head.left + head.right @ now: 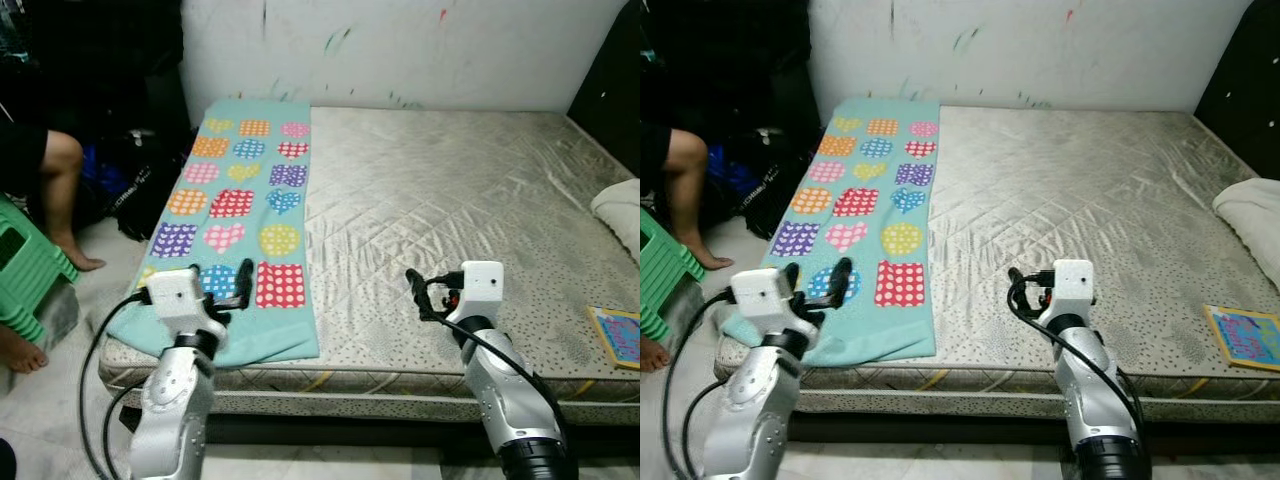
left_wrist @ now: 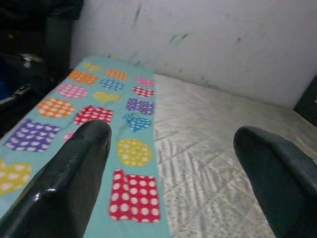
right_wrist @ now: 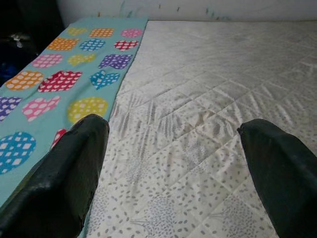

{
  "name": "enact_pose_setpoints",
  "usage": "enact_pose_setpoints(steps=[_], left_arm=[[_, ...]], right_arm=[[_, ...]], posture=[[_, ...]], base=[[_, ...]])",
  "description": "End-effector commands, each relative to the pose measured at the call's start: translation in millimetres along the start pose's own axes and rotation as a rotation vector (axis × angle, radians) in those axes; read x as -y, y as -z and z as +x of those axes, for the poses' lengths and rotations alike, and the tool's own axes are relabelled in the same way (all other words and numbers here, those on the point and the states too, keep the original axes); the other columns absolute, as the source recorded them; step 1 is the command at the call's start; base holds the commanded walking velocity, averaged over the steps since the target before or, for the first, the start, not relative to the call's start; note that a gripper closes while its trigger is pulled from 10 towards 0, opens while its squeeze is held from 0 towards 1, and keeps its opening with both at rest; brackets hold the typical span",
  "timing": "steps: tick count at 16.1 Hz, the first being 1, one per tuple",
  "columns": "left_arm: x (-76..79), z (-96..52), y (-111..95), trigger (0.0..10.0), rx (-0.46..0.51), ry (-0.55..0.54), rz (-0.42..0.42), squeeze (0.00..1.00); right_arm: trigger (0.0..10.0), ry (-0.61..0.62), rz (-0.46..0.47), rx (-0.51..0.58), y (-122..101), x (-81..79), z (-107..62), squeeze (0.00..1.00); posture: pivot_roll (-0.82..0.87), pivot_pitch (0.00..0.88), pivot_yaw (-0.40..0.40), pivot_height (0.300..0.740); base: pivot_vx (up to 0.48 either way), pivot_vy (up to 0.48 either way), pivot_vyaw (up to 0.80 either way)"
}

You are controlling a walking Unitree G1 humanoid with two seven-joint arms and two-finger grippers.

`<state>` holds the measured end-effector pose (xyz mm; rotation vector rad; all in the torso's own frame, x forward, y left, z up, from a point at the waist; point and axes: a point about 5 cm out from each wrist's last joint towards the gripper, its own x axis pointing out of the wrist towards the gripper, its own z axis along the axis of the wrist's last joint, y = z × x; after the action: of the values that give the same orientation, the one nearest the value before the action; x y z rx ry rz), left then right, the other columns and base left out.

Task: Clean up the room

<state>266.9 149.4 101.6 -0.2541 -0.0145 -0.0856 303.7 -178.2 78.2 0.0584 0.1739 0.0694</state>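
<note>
Left eye view: teal blanket (image 1: 240, 210) spread along mattress (image 1: 450, 200) left edge, book (image 1: 617, 335) at right corner. Both grippers, left (image 1: 228, 285) and right (image 1: 420, 292), fingers apart, empty, poised above near edge. Probably approach step; next calls for reaching to the blanket's near hem.

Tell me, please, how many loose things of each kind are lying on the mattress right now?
Teal blanket with dotted shapes: 1
White cloth bundle at the right edge: 1
Colourful book near the front right corner: 1
Total: 3

Seated person's leg (image 1: 58, 190), green stool (image 1: 25, 268)
</note>
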Motion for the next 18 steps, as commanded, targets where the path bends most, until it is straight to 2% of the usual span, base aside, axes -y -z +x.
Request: enact_pose_setpoints(steps=[1,18], left_arm=[[1.1,-0.1,-4.1,10.0,0.017,0.016,0.001,0.0],[1.1,-0.4,-4.0,10.0,0.014,0.021,0.005,0.0]], right_arm=[[10.0,-0.003,-0.005,0.014,-4.4,0.0,0.6,0.0],[10.0,-0.004,-0.005,0.013,-4.2,-0.5,0.4,0.0]], posture=[[-0.09,0.0,-0.011,0.74],[-0.09,0.0,-0.009,0.74]], base=[[0.368,0.0,0.0],[0.394,0.0,0.0]])
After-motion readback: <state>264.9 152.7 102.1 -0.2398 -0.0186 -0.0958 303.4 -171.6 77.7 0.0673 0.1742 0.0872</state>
